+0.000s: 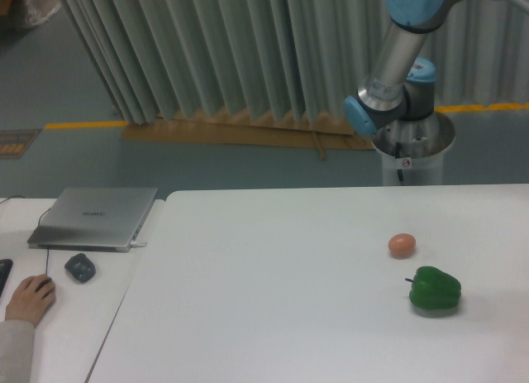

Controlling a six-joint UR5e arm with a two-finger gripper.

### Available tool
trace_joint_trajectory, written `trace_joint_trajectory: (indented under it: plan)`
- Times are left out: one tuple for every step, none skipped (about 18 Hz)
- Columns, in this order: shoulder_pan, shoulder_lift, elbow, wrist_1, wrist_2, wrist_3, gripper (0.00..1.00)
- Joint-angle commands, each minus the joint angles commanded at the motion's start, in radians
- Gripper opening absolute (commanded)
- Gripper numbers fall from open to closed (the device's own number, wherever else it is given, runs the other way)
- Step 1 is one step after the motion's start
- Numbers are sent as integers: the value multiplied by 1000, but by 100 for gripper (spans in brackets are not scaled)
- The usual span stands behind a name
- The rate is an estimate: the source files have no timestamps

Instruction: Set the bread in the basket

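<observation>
Gripper out of frame: only the arm's elbow and base [397,77] show behind the desk [273,300], so its finger state cannot be read. Neither bread nor basket appears in this view. On the desk lie an egg [402,245] and, just beside it, a green pepper [435,289]. Risk: with the bread unseen, the egg may be mistaken for it. A person's hand [31,299] rests near the laptop [95,217].
</observation>
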Motion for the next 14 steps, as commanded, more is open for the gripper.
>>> trace_joint_trajectory:
  plan:
    - [0, 0, 0, 0, 0, 3, 100]
    - [5, 0, 0, 0, -2, 3, 100]
    - [3, 3, 0, -2, -3, 3, 100]
    - [0, 8, -1, -2, -3, 3, 100]
    - [-5, 14, -2, -3, -3, 3, 100]
    - [-9, 23, -3, -5, -6, 0, 100]
    - [-18, 35, -11, -8, -9, -5, 100]
    - [-37, 41, -15, -8, -14, -6, 100]
    - [-47, 49, -24, -8, -17, -6, 100]
    - [-57, 55, -28, -9, -15, -6, 100]
    - [-72, 60, -37, -11, -15, -8, 100]
    - [-87, 78, -53, -11, -17, -8, 100]
    - [-98, 92, -70, -12, -18, -11, 100]
    - [-110, 98, -90, -12, -20, -11, 100]
